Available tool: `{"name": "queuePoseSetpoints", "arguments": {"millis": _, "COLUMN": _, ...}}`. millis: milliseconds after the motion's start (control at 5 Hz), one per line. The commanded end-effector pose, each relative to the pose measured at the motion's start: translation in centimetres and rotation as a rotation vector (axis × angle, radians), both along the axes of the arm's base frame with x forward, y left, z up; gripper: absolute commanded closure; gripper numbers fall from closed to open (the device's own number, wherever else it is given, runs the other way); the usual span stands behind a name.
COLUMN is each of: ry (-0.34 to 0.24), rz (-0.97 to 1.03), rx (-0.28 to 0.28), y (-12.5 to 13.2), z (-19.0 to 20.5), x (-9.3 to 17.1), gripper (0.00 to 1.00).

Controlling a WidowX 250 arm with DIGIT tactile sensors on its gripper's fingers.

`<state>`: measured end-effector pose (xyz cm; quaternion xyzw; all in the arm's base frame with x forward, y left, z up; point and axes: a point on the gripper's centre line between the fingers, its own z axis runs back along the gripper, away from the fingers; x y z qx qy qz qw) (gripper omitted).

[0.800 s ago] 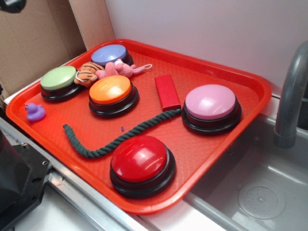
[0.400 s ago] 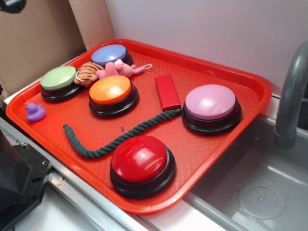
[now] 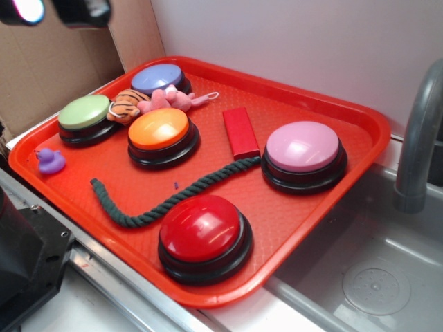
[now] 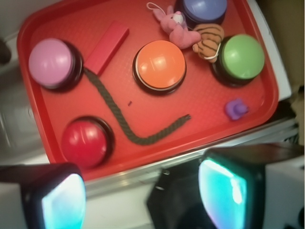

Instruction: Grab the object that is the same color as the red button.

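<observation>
The gripper [image 4: 143,191] hangs high above the near edge of the tray [image 4: 248,119], its two fingers [image 4: 224,186] spread wide apart with nothing between them. Well ahead of the fingertips and off toward the left finger lies the red block [image 4: 106,46], flat on the tray floor, set on a diagonal. The pink button [image 4: 51,62] sits just beside its lower end, and the green rope [image 4: 119,119] starts right at that same end, apparently touching it. The red button [image 4: 86,140] is much nearer the fingers, below the left one's line; it gives the colour, not the target.

The job now is a clean approach: travel forward across the tray, centre over the block's upper half, away from rope and pink button, and likely turn the wrist so the fingers straddle its narrow width. The block is thin, so the descent must go nearly to the tray floor before closing.
</observation>
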<state>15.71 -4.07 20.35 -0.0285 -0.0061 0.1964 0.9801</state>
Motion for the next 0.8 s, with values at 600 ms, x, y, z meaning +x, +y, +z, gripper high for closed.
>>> {"name": "queuePoseSetpoints", "arguments": {"millis": 600, "ry": -0.066, "rz": 0.902, "rx": -0.013, "y": -0.6, "z": -11.5, "x": 13.7, "gripper": 0.0}}
